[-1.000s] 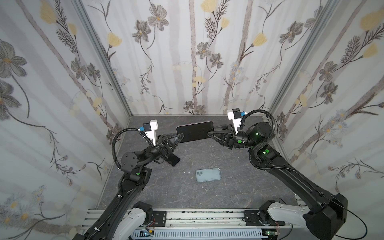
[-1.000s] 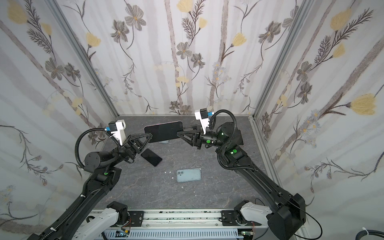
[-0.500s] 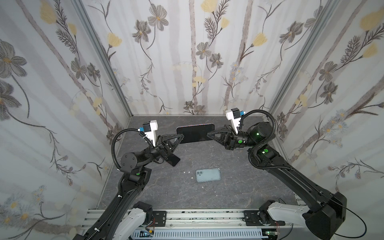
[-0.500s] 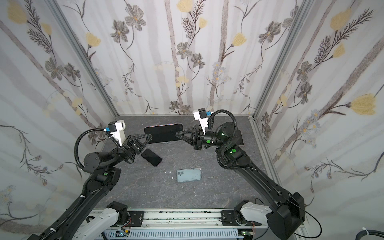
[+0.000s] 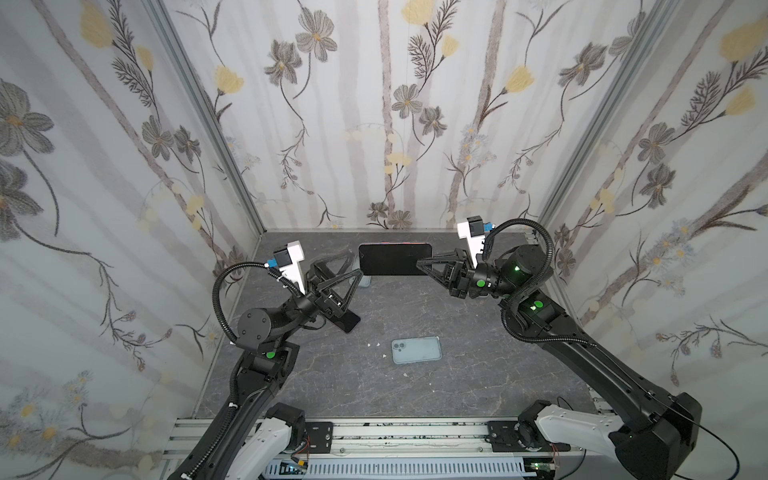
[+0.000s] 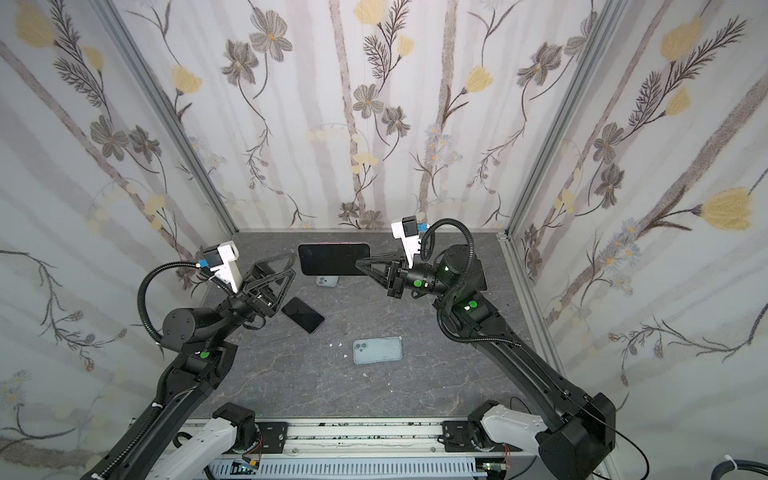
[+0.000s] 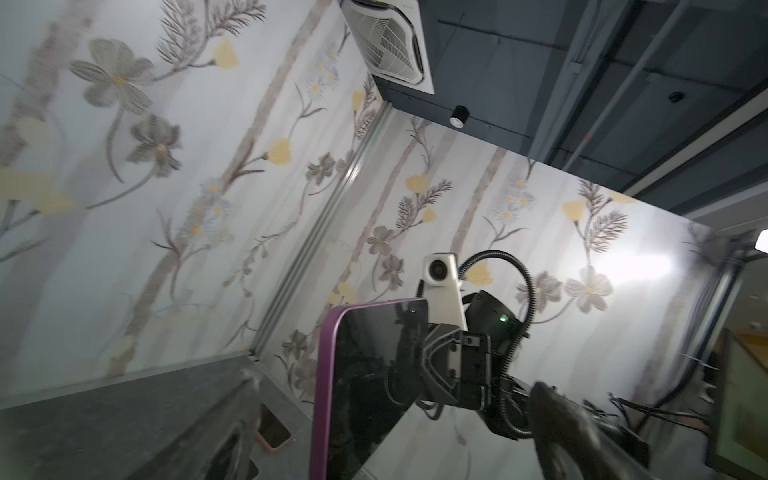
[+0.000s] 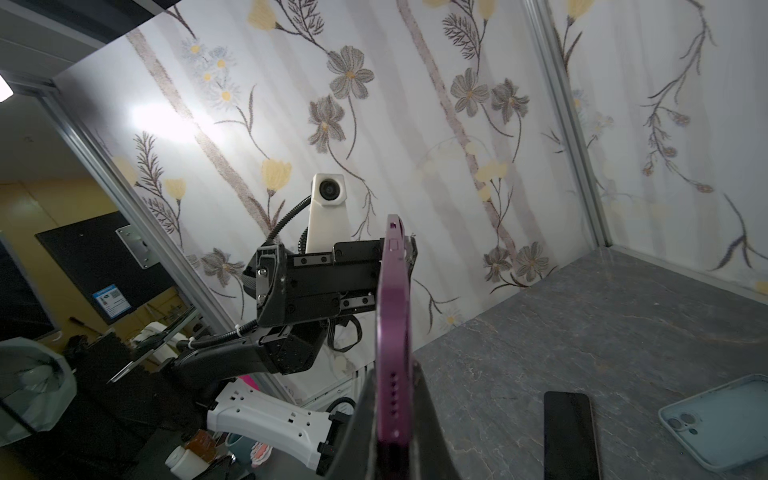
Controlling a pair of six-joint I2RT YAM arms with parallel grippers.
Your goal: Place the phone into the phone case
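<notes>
The phone (image 5: 395,259) (image 6: 334,259), black-screened with a purple rim, hangs level above the back of the table. My right gripper (image 5: 419,262) (image 6: 358,262) is shut on its right end; in the right wrist view the purple edge (image 8: 392,316) stands pinched between the fingers of the right gripper (image 8: 392,374). My left gripper (image 5: 355,264) (image 6: 292,265) is open at the phone's left end. In the left wrist view the phone (image 7: 365,374) stands between the spread fingers (image 7: 561,424) without a grip. A light blue phone case (image 5: 415,349) (image 6: 377,350) (image 8: 723,424) lies on the table's middle.
A second black phone (image 5: 349,321) (image 6: 303,314) (image 8: 571,432) lies on the grey table (image 5: 457,374) near the left arm. Another small case (image 6: 327,281) (image 7: 272,434) lies under the held phone. Flowered walls (image 5: 374,124) close three sides.
The left gripper has opened and let go of the phone's left end. The right gripper has closed on the right end. The phone has levelled out.
</notes>
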